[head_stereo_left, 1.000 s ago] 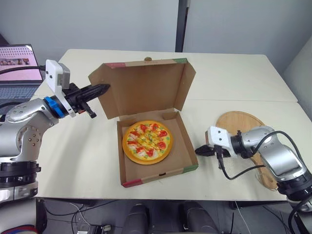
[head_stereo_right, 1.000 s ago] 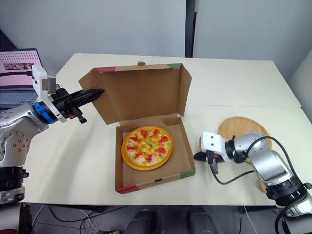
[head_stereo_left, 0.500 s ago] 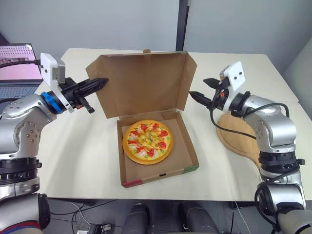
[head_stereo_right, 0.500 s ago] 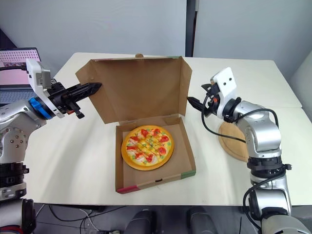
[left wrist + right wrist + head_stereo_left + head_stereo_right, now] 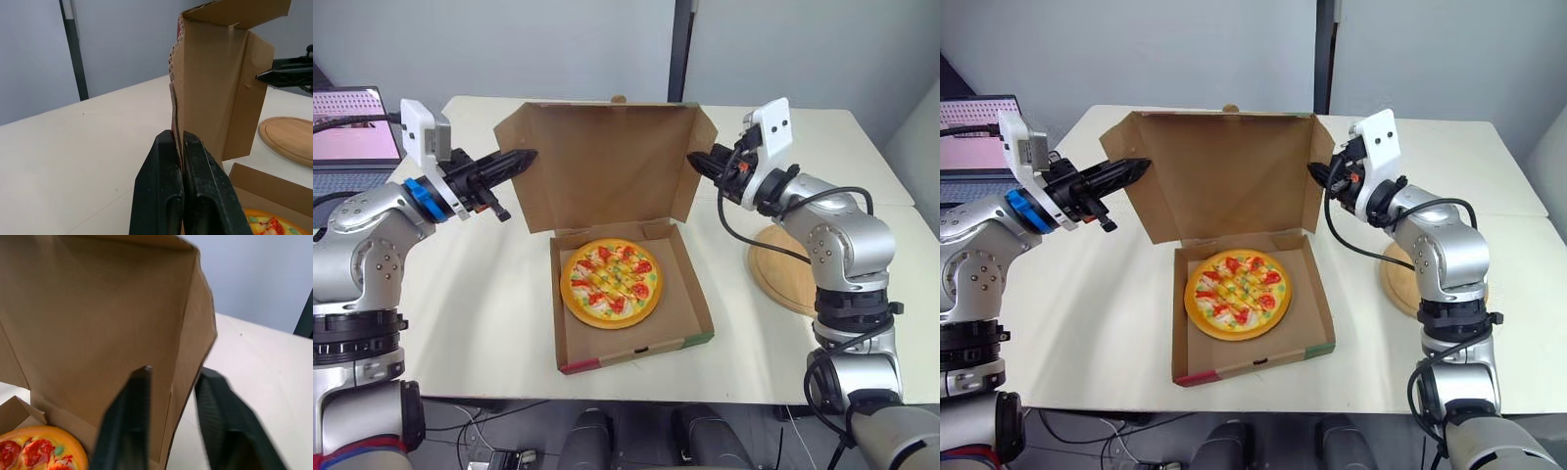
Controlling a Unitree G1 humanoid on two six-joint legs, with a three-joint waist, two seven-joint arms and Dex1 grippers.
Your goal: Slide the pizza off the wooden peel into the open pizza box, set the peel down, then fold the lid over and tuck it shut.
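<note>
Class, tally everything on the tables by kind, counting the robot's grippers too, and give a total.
Pizza: 1
Box: 1
Peel: 1
Laptop: 1
Grippers: 2 (left gripper, right gripper)
Total: 6

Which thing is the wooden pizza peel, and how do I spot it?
Start at the big cream table and find the open pizza box in its middle. On the robot's right of the box, the peel lies flat on the table. It is the only round wooden board, bare, unlike the cardboard box holding the pizza.
</note>
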